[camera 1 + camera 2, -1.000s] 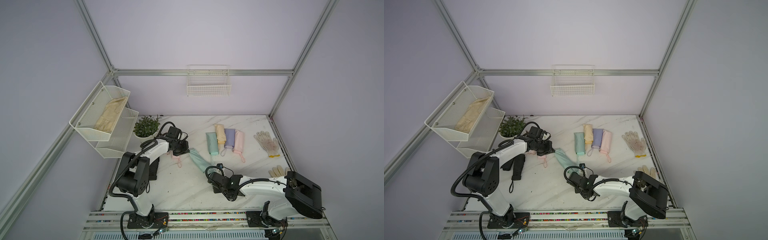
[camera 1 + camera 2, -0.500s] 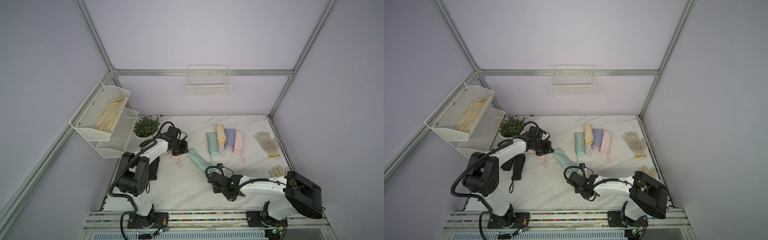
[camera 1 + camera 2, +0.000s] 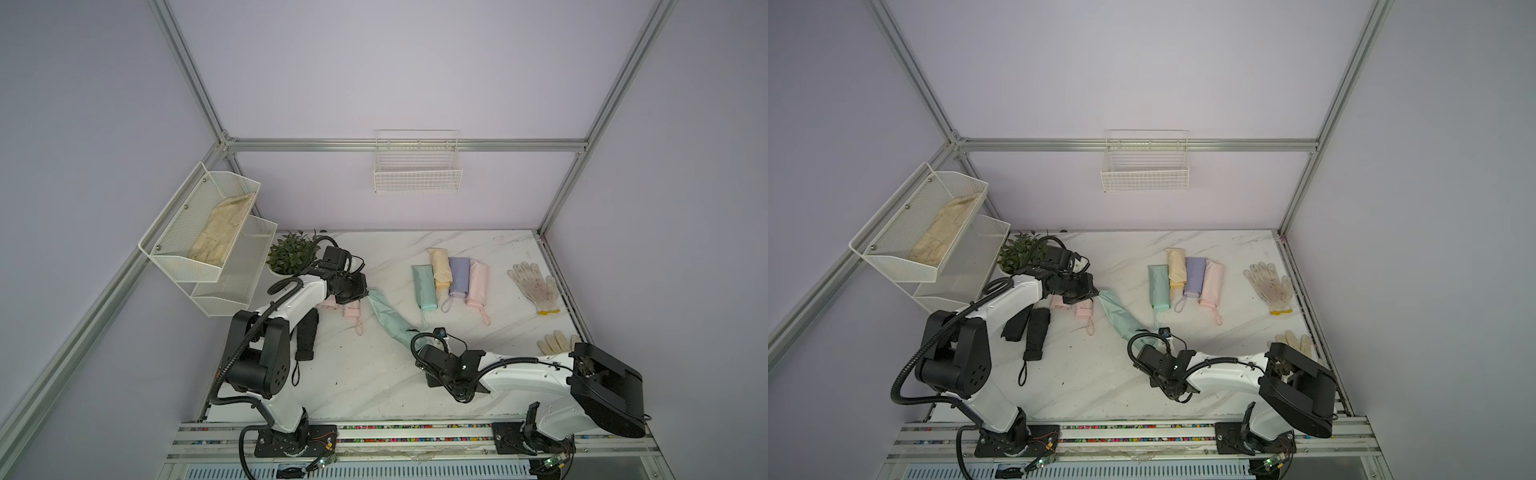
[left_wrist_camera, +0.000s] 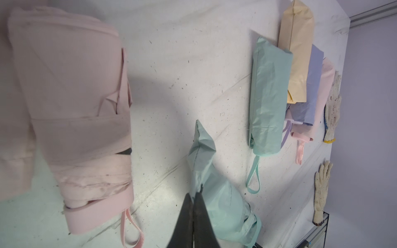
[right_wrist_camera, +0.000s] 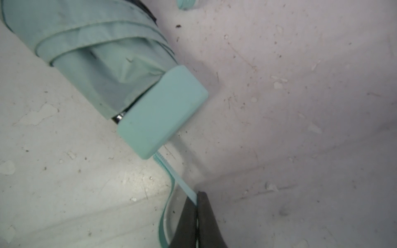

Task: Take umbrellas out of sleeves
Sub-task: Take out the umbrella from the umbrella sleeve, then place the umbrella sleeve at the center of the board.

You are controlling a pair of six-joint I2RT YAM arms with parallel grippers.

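Hardly anything moved — left tool (image 4: 194, 194) clenched on the smooth mint fabric sleeve (image 4: 204, 150) near the potted plant (image 3: 293, 255), right tool (image 5: 196, 200) on the pleated mint umbrella's (image 5: 107, 64) loop (image 5: 171, 182) — to pull them apart.

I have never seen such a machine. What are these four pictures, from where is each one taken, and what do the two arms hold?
These are two robot arms, left and right, fixed at the front of a table; each ends in a two-finger gripper. Both top views look down on the scene from one overhead camera. The other two pictures come from cameras on the wrists. The left gripper is shut on a mint sleeve near its closed end; the right gripper is shut on the wrist loop of the mint umbrella that sticks out of it. Also on the table: four sleeved umbrellas in a row, a pink umbrella, a black umbrella, a white knit glove, a beige glove and a potted plant.
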